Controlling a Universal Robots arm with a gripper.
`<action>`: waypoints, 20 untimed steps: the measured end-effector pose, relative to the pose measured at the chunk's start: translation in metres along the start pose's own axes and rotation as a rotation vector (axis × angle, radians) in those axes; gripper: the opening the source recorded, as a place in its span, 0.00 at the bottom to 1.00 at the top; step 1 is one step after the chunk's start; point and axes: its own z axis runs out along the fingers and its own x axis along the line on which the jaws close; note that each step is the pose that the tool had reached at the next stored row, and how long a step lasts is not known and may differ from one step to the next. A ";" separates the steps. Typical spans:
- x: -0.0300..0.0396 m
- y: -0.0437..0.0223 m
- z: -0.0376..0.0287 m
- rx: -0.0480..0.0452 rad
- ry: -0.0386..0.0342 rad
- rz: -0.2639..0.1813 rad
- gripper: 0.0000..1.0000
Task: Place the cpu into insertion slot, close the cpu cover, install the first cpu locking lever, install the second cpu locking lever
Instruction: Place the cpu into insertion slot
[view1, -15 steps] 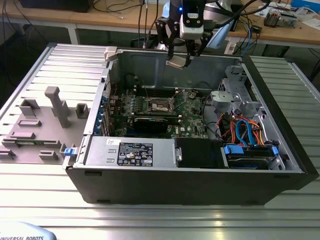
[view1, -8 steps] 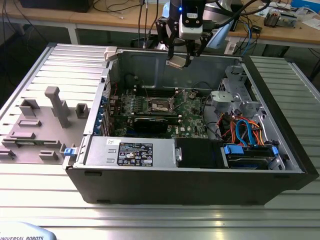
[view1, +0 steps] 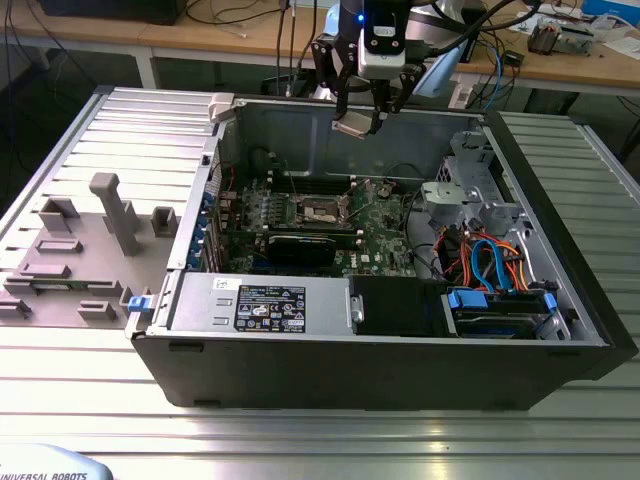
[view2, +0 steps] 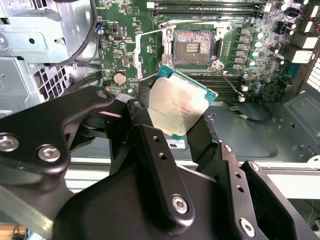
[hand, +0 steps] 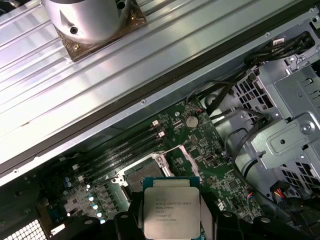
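cpu (view2: 182, 107): small flat square chip with a silvery-grey metal top and a green rim. It is carried in the air and tilted, with one corner pointing toward the board in the second wrist view.
handling (judgement): light, thin and stiff. The smooth lid is likely slippery. The contact face underneath is probably delicate, so it should be held by opposite edges only, never by the flat faces.
cpu vs fingers: the fingers (view2: 204, 136) press on two opposite edges, one on each side. The top face is bare between them, and most of the chip sticks out past the tips.
gripper (view1: 365, 105): clenched on the cpu. In the exterior view it hangs above the open case, near the rear wall.
insertion slot (view2: 193, 47): square socket with a dark centre and a silver rim. Nothing sits in it. The cpu is well apart from it and high above the board, so it is not seated yet.
cpu cover (view2: 140, 55): silver frame plate beside the socket. It appears swung open, though I cannot tell the exact angle.
motherboard (view2: 117, 50): green, lying flat on the case floor, with memory slots (view2: 210, 5) just beside the socket.
computer case (view1: 300, 370): lies on its side with the panel off, on the ribbed metal surface (view1: 300, 440).
task state (judgement): placing stage. The cover and levers are not done.
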 end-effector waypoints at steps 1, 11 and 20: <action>0.0000 0.0000 0.0000 0.0000 -0.0001 0.001 0.54; 0.0000 0.0000 0.0004 -0.0019 -0.0094 0.108 0.54; -0.0001 -0.0003 0.0012 -0.0027 -0.0142 0.161 0.54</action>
